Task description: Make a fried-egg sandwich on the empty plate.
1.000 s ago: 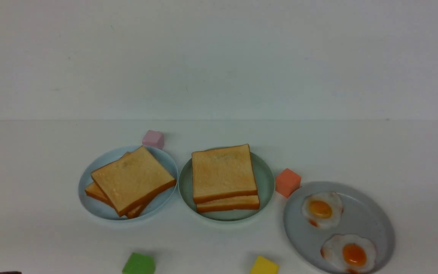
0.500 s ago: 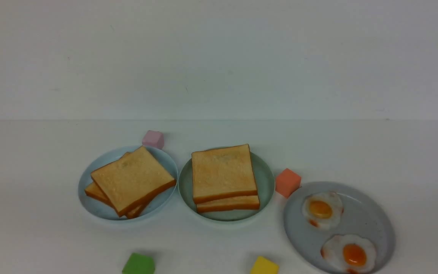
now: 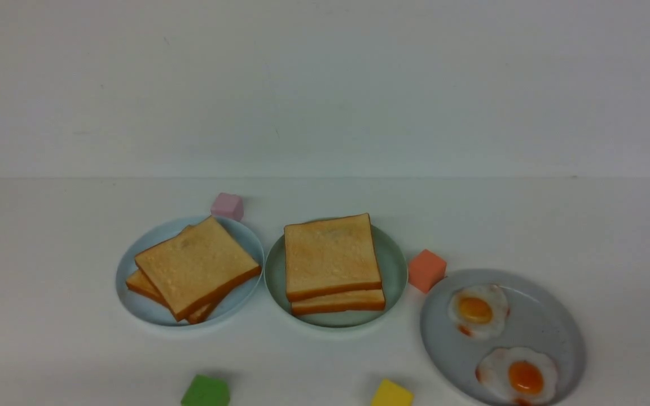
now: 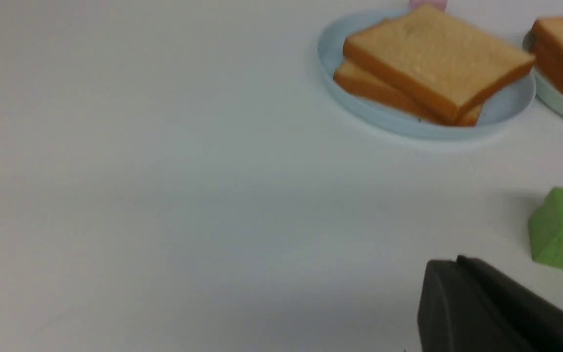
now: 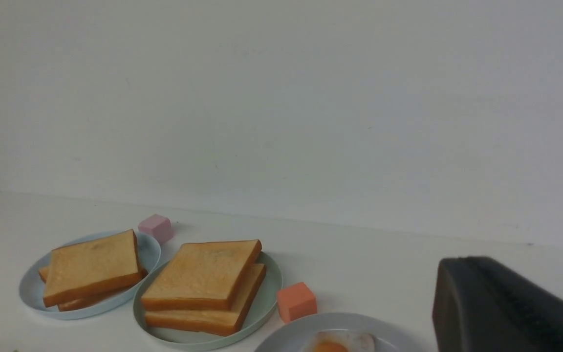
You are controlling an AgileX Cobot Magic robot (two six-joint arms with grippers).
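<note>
Two golden toast slices (image 3: 330, 256) lie stacked on the mint-green plate (image 3: 394, 265) in the middle of the table, the upper one shifted a little back from the lower (image 3: 339, 301). Whatever lies between them is hidden. The same stack (image 5: 203, 274) also shows in the right wrist view. My left gripper (image 4: 457, 260) is shut and empty, low over the table near a green cube (image 4: 562, 230). My right gripper (image 5: 465, 261) is shut and empty, off to the right of the plates. Neither gripper shows in the front view.
A pale blue plate (image 3: 144, 307) on the left carries two more toast slices (image 3: 195, 265). A grey plate (image 3: 550, 316) at the right front holds two fried eggs (image 3: 477, 310) (image 3: 519, 375). Cubes stand around: pink (image 3: 227, 206), orange (image 3: 426, 270), green (image 3: 206, 391), yellow (image 3: 391, 393).
A dark part of my left arm at the front view's left edge has slipped out of that view. Plates, toast and eggs have not moved.
</note>
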